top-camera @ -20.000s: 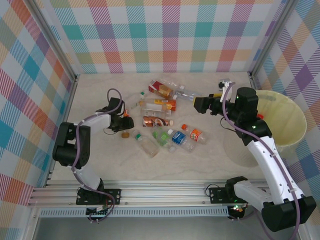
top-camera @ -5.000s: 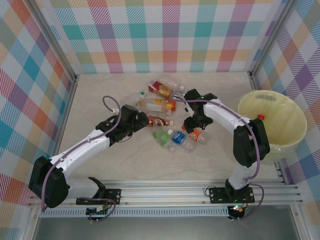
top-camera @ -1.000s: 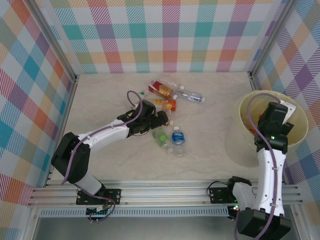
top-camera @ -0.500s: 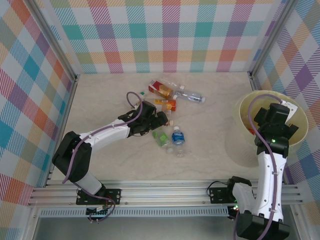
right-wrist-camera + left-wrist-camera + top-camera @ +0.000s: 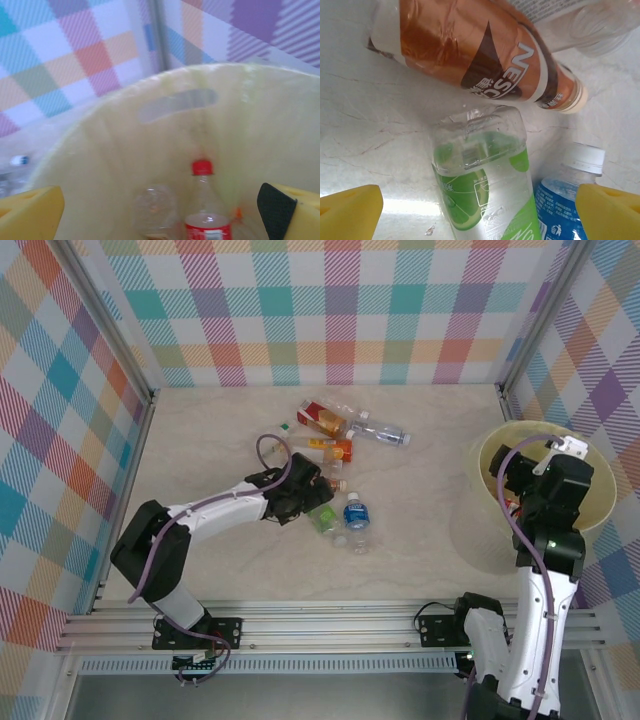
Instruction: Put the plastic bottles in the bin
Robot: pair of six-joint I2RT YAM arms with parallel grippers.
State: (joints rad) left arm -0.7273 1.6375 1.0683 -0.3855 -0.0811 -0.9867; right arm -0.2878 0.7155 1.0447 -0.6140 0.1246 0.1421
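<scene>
In the bin (image 5: 110,160), a red-capped bottle (image 5: 204,205)

Pale table (image 5: 200,440) bears bottles (image 5: 340,450), seemingly the bin (image 5: 478,520).

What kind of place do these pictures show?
Probably a robot test cell in a lab: checkered walls all round, two arms bolted to a rail, and plastic bottles lying on the table near a bin.

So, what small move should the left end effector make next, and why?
Probably lower the left end effector and close it on the clear plastic bottle with the green label. Its jaws are open, and that bottle lies centred between its yellow fingers on the table, outside the large pale yellow plastic bin.
</scene>
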